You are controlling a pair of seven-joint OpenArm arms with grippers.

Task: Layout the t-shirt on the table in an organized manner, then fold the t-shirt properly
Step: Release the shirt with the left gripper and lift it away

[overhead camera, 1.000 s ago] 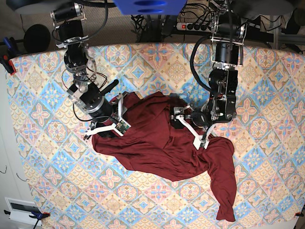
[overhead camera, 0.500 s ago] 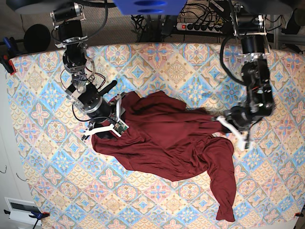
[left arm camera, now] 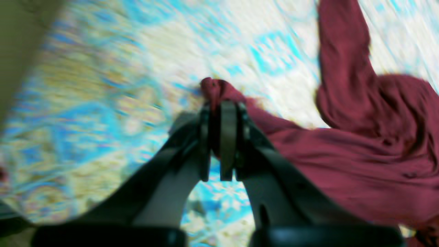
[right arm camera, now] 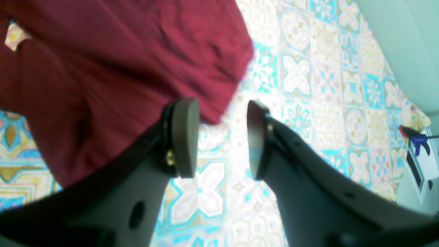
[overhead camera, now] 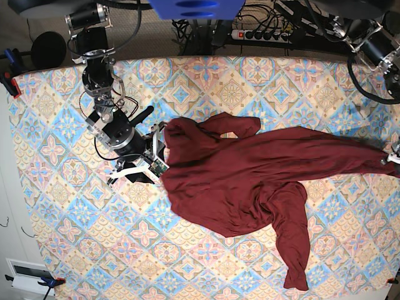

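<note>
The dark maroon t-shirt [overhead camera: 250,175] lies stretched across the patterned table [overhead camera: 250,81], from its middle-left to its right edge. One long sleeve [overhead camera: 297,250] trails toward the front. My left gripper [overhead camera: 394,157] is at the far right edge of the base view, shut on a bunched tip of the shirt. The left wrist view shows its fingers pinching that fabric [left arm camera: 219,92]. My right gripper [overhead camera: 145,164] stands open just left of the shirt's left edge. In the right wrist view its gap [right arm camera: 223,137] holds nothing, with the shirt [right arm camera: 120,51] just beyond the left finger.
A power strip [overhead camera: 253,34] and cables lie beyond the table's back edge. A blue clamp [overhead camera: 9,78] grips the left corner, and a white box [overhead camera: 28,275] sits off the front left corner. The shirt's second sleeve [overhead camera: 231,125] curls toward the back.
My left gripper shut on the shirt and swept right to the table's edge, pulling the shirt out long. The fabric slid away from my right gripper, which stayed put and open.
</note>
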